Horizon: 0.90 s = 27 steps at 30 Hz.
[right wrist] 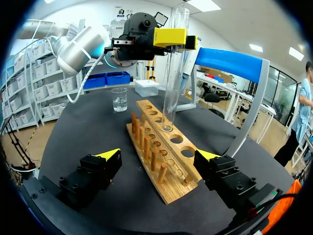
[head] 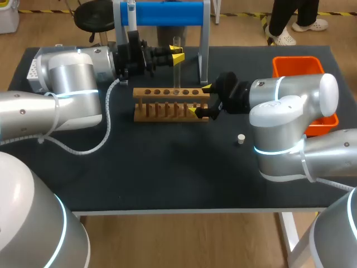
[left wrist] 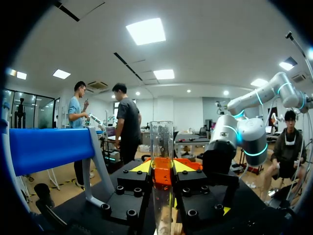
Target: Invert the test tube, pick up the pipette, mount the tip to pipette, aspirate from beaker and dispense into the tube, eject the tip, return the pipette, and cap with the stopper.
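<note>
The left gripper (head: 176, 56) is pinching the tube (head: 177, 70). Its two yellow tips press the glass from opposite sides, on the upper half. The left arm comes in over the table's far left.

The right gripper (head: 199, 100) is spread wide, one finger on each side of the right end of the rack (head: 167, 106). The right wrist view shows a gap on one side. Contact on the other side cannot be confirmed.

The table (head: 167, 173) has a dark top. A stand (head: 167, 12) with a blue crossbar sits at its far edge, behind the rack. What appears to be the pipette (head: 131, 14) hangs upright at the left end of the bar.

An orange bin (head: 295, 66) sits at the far right, partly hidden by the right arm.

The rack is wooden, with a row of holes along the back and a row of pegs along the front. It lies lengthwise across the middle of the table.

The tube is clear and upright, with its open end up. Its lower end rests in the third hole from the right gripper's end.

The beaker (right wrist: 119, 99) holds a little clear liquid and stands past the rack's far end, below the left arm. A white box (right wrist: 146, 87) is near it.

The stopper (head: 241, 139) is small and pale. It lies alone on the table, close by the right arm and well apart from the rack.
</note>
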Available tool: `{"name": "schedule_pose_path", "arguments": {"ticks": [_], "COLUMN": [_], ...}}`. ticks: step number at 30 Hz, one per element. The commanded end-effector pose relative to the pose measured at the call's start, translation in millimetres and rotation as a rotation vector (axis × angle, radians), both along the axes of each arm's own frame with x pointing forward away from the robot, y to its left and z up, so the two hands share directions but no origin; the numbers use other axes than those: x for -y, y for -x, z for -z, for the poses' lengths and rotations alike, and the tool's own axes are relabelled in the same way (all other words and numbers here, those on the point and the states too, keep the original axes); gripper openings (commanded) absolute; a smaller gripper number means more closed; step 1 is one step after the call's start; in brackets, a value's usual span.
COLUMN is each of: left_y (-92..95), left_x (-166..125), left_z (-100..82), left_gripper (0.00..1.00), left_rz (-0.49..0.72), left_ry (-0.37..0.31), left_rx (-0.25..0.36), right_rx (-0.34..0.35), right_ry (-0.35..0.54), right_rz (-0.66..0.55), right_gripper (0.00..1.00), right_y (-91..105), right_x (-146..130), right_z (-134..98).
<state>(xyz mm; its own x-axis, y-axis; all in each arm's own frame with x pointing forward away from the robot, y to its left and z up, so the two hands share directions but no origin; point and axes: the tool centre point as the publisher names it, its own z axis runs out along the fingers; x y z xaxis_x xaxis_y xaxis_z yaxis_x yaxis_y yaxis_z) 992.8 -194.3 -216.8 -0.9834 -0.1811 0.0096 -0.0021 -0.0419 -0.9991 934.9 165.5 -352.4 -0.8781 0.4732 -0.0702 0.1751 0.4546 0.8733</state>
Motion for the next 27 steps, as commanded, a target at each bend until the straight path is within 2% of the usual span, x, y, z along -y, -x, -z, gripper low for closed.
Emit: {"name": "schedule_pose_path", "arguments": {"ticks": [1, 27], "left_y": [-3.1, -3.1], "left_x": [1, 1], "left_z": [4.5, 16.3], "left_gripper": [0.0, 0.0], "left_rz": [0.005, -0.005], "left_ry": [0.006, -0.005], "left_rx": [-0.002, -0.004], "right_rx": [0.002, 0.002], "right_ry": [-0.002, -0.002], "right_rz": [0.002, 0.002], "right_gripper": [1.0, 1.0], "right_y": [0.3, 0.3], "right_x": [0, 0], "right_z": [1, 1]}}
